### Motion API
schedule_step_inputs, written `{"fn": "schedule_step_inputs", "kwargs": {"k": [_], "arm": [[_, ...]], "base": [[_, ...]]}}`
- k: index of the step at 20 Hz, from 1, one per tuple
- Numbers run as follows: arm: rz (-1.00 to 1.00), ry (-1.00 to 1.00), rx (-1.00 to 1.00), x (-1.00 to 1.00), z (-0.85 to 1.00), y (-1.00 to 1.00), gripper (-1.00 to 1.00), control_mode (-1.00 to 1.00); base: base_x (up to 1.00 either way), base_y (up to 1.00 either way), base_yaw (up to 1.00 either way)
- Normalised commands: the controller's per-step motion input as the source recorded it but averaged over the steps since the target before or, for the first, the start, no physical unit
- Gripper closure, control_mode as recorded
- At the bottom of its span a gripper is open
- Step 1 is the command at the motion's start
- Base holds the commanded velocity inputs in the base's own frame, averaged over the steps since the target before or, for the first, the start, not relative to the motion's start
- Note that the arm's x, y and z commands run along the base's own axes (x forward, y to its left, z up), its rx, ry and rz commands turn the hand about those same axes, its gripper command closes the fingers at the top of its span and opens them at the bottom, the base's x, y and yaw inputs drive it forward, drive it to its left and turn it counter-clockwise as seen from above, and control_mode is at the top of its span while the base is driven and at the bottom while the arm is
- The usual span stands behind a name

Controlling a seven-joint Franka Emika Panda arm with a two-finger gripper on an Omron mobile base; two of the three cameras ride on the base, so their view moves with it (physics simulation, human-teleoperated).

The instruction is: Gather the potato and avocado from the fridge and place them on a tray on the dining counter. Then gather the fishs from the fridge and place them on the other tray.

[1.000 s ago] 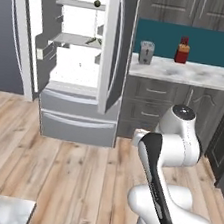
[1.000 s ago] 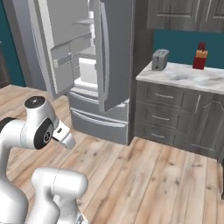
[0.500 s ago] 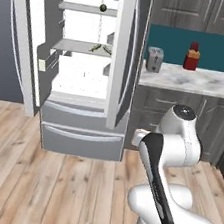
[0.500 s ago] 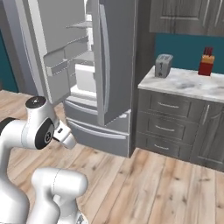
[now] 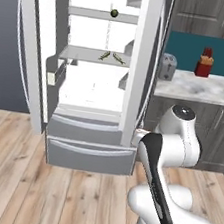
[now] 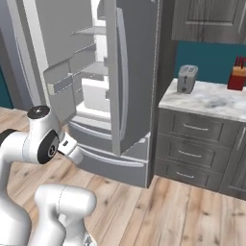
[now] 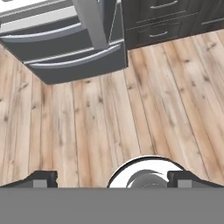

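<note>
The fridge (image 5: pixel 86 146) stands ahead with both upper doors swung open, showing its white shelves. The small dark avocado (image 5: pixel 114 13) sits on the upper shelf. Two slender grey-green fish (image 5: pixel 111 57) lie on the shelf below it. My arm is folded low in front of the base, well short of the fridge. The gripper (image 7: pixel 112 179) points down at the wooden floor, open and holding nothing, with the fridge's lower drawers (image 7: pixel 65 57) at the top of the hand view. The trays and the dining counter are out of view.
Right of the fridge runs a marbled kitchen counter (image 5: pixel 203 89) over dark grey drawers (image 6: pixel 192 153), carrying a toaster (image 5: pixel 167 66) and a red block (image 5: pixel 205 62). The fridge's right door (image 5: pixel 143 63) juts out toward me. Wooden floor (image 5: pixel 32 188) lies between base and fridge.
The base has driven closer to the fridge, so the whole scene has grown and shifted in both base views. The arm keeps the same folded pose.
</note>
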Motion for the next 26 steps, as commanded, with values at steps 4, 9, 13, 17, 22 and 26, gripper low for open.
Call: {"fn": "schedule_step_inputs", "kwargs": {"k": [4, 9, 13, 17, 22, 26], "arm": [[0.00, 0.00, 0.00, 0.00, 0.00, 0.00, -1.00, 1.00], [0.00, 0.00, 0.00, 0.00, 0.00, 0.00, -1.00, 1.00], [0.00, 0.00, 0.00, 0.00, 0.00, 0.00, -1.00, 1.00], [0.00, 0.00, 0.00, 0.00, 0.00, 0.00, -1.00, 1.00], [0.00, 0.00, 0.00, 0.00, 0.00, 0.00, -1.00, 1.00], [0.00, 0.00, 0.00, 0.00, 0.00, 0.00, -1.00, 1.00]], "base": [[0.64, 0.41, -0.08], [0.53, 0.50, -0.10], [0.51, 0.49, -0.11], [0.50, 0.38, -0.12], [0.51, 0.31, -0.02], [0.31, 0.03, 0.10]]}}
